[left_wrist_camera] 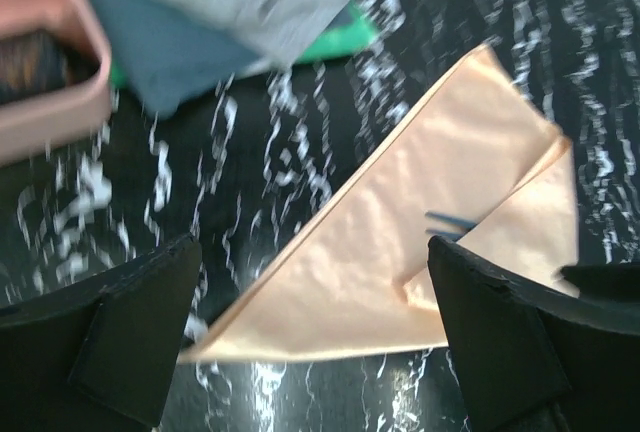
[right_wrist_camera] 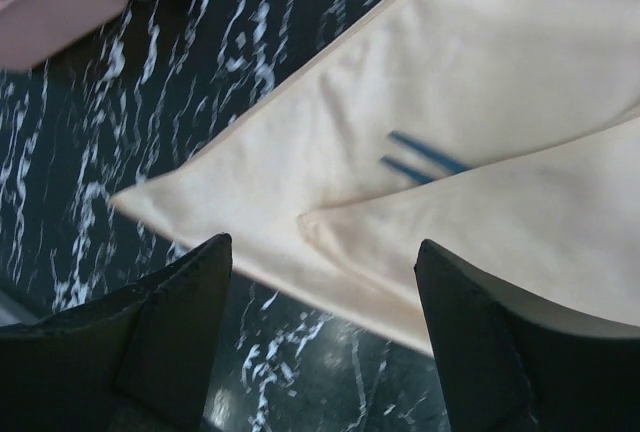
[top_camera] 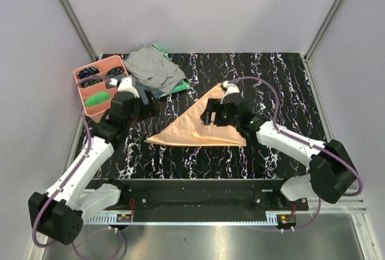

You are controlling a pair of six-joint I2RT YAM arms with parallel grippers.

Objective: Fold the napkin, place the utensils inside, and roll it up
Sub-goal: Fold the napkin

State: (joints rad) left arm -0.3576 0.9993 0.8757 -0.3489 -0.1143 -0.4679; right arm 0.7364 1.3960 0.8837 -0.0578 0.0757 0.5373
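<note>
Peach-orange satin, the napkin [top_camera: 195, 130] lies folded into a triangle near the middle of the black marbled table [top_camera: 289, 79], with a smaller flap turned over its right part. Only the slim dark blue tips of the utensils [right_wrist_camera: 420, 159] poke out from under that flap; the rest is hidden. The right end effector [right_wrist_camera: 325, 247] hangs over the flap, released, its fingers wide with nothing between them. The left end effector [left_wrist_camera: 312, 252] is likewise released, over bare table just left of the napkin, near the pink tray [top_camera: 77, 85] and the grey cloth [top_camera: 150, 66].
</note>
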